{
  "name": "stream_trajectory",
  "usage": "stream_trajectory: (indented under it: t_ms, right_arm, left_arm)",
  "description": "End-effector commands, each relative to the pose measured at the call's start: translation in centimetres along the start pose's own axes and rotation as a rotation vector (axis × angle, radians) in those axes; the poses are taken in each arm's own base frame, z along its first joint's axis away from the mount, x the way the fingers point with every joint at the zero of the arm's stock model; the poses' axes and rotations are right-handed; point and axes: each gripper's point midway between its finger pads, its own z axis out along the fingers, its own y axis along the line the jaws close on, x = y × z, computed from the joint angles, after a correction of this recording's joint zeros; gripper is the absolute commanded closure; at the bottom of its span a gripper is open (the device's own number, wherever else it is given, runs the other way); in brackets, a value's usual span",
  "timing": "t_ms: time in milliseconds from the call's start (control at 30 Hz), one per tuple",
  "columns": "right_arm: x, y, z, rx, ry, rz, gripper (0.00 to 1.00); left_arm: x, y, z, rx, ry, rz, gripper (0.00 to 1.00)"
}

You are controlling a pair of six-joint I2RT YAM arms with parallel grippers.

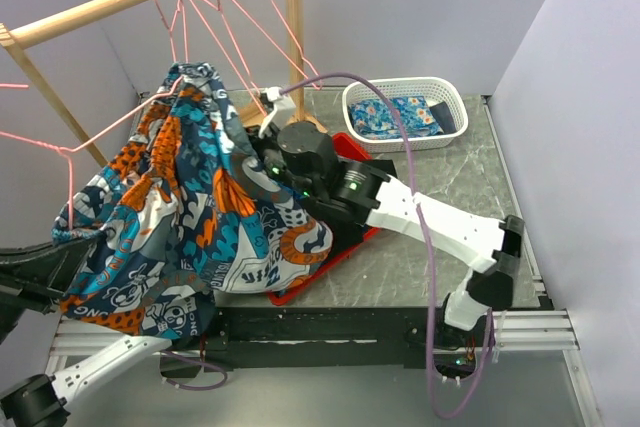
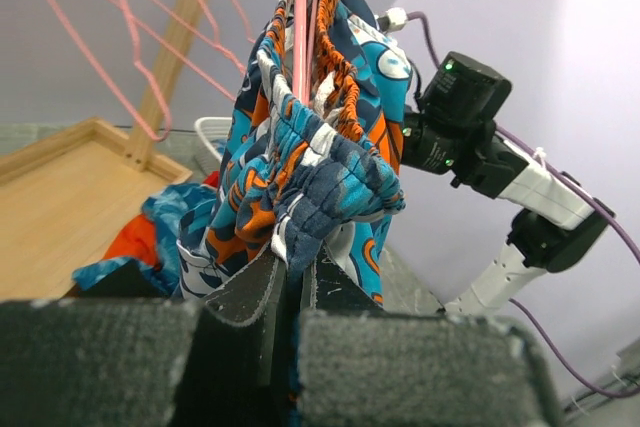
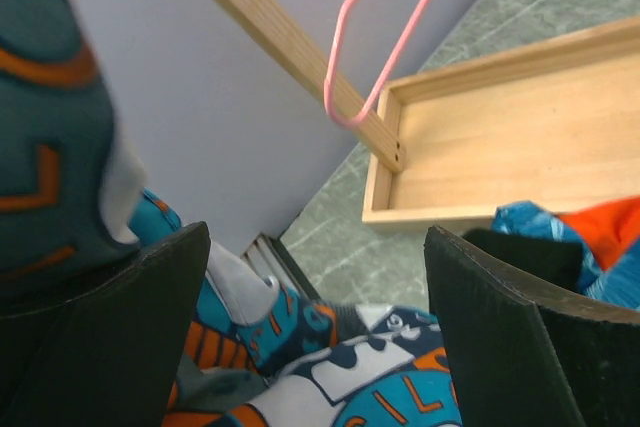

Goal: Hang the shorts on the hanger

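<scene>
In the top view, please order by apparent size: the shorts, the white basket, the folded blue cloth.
1. the shorts, largest
2. the white basket
3. the folded blue cloth, inside the basket

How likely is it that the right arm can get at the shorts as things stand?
Probably yes. The right gripper is open and the shorts lie bunched just beneath it, with nothing visible between them.

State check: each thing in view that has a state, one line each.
shorts: bunched, hanging off the hanger, waistband pinched.
hanger: wire runs through the gathered waistband.
left end effector: shut on shorts.
right end effector: open, empty.
basket: holds folded blue cloth.
</scene>
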Motion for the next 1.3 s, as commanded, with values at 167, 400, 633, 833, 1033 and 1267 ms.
stream_trajectory:
  t_ms: [167,400,633,833,1033,1267]
  right_arm:
    - [-1.5,0.6,3.7,0.056,-0.035,-0.006,0.05]
    - [-2.4,-1.3,5.0,0.188,-0.079,-0.009,0.05]
    - [-4.4,-3.6,3.5,0.332,-0.150,-0.015,0.04]
    - [-5.0,-4.6,2.6,0.369,-0.169,-0.020,0.03]
    - [-5.6,-4.5,1.5,0.354,-0.182,-0.014,0.03]
    - [-6.0,-3.9,0.4,0.324,-0.185,-0.006,0.03]
  left_arm:
    - [-2.7,2.3,-3.0,-0.147,-0.148,-0.033,0.99]
    - [-3.4,3.1,-2.9,-0.238,-0.158,0.008,0.99]
    - [-4.0,4.0,-2.1,-0.351,-0.164,0.056,0.99]
    - [-4.0,4.6,-1.1,-0.427,-0.147,0.095,0.99]
    - [-4.2,5.2,0.0,-0.513,-0.141,0.136,0.99]
    - [-3.9,6.2,2.2,-0.615,-0.121,0.174,0.99]
